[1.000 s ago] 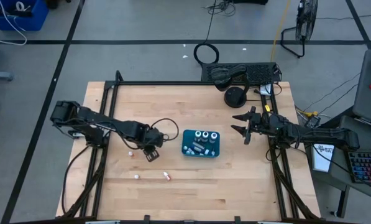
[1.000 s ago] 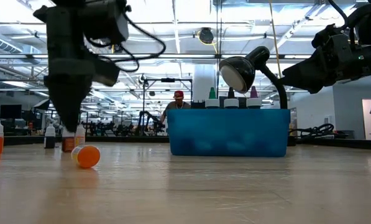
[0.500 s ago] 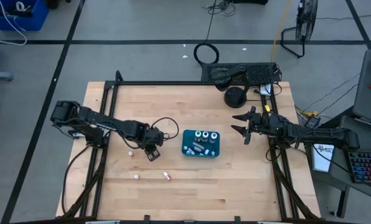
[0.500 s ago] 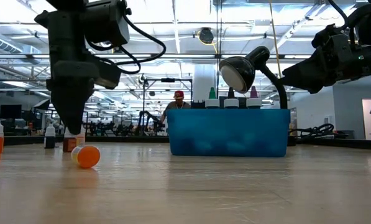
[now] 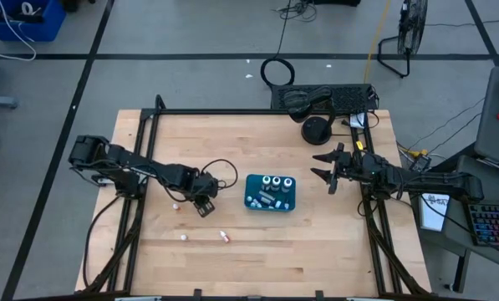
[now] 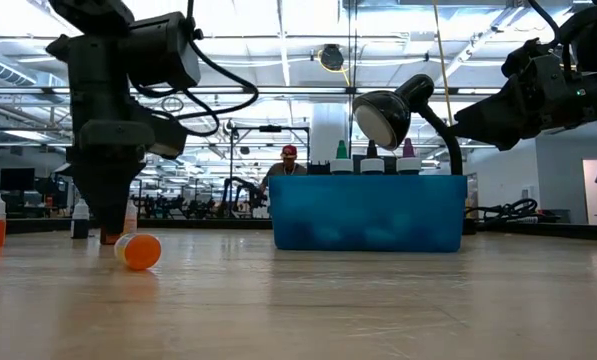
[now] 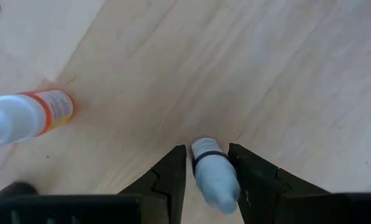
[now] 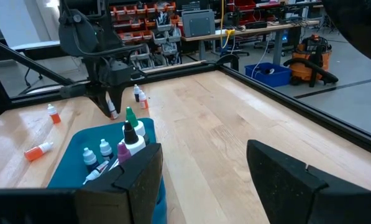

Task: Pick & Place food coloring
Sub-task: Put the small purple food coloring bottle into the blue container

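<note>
My left gripper (image 5: 201,201) (image 6: 111,232) points straight down at the table, left of the teal box (image 5: 271,192) (image 6: 368,212). It is open by a narrow gap (image 7: 207,149). A pale food coloring bottle with a dark band (image 7: 211,174) stands upright on the wood between the two fingers. An orange bottle (image 7: 30,115) (image 6: 138,250) lies on its side nearby. Several bottles (image 8: 126,134) stand or lie inside the box. My right gripper (image 5: 328,171) (image 8: 204,180) hovers open to the right of the box. My left gripper comes from above, pointing down, with one finger (image 7: 173,171) on each side of the bottle's body (image 7: 205,155). The bottle stands on the table. I cannot tell whether either finger touches it.
Two more small bottles (image 5: 184,237) (image 5: 175,205) stand on the wood near my left gripper, and one (image 5: 224,237) lies toward the near edge. A black desk lamp (image 5: 316,130) and a dark device (image 5: 324,99) sit at the far edge. A person (image 6: 288,165) is far behind the table.
My left gripper has come down toward the table, so its fingertips now reach nearly to the wood around the small bottle. It has hardly shifted sideways in the low view. The bottles and the box have stayed put.
</note>
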`<state>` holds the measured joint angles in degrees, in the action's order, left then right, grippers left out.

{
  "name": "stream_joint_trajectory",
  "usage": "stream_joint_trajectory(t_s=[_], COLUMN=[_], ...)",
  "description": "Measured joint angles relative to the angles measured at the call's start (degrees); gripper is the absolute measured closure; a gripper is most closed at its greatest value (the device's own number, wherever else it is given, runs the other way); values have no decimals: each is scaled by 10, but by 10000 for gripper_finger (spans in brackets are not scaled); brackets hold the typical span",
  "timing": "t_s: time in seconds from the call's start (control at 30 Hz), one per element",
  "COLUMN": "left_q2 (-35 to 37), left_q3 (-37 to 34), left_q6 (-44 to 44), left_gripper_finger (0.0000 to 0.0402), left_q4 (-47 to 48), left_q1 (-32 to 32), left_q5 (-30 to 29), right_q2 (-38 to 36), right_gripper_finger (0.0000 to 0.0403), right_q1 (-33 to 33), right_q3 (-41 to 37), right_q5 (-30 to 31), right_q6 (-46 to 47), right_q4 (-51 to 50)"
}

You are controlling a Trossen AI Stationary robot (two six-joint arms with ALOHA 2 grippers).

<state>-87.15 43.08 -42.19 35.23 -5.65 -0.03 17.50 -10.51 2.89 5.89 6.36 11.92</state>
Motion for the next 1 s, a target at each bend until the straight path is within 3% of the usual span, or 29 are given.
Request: stream_joint_trajectory(t_s=[0.2,0.4,0.57,0.77,1.0], left_q2=[0,0,0,0,-26], left_q3=[-13,-12,24,130,331], left_q6=[-1,30,69,166,298], left_gripper_finger=[279,336,336,336,336], left_q4=[-7,-29,-26,-15,63], left_q1=[0,-1,-1,0,20], left_q5=[-5,-5,-10,-26,-46], right_q2=[0,0,0,0,0], right_gripper_finger=[179,179,179,179,179], right_q1=[0,0,0,0,0], right_q3=[0,0,0,0,0], right_q5=[0,0,0,0,0], right_q6=[0,0,0,0,0], right_q4=[0,0,0,0,0])
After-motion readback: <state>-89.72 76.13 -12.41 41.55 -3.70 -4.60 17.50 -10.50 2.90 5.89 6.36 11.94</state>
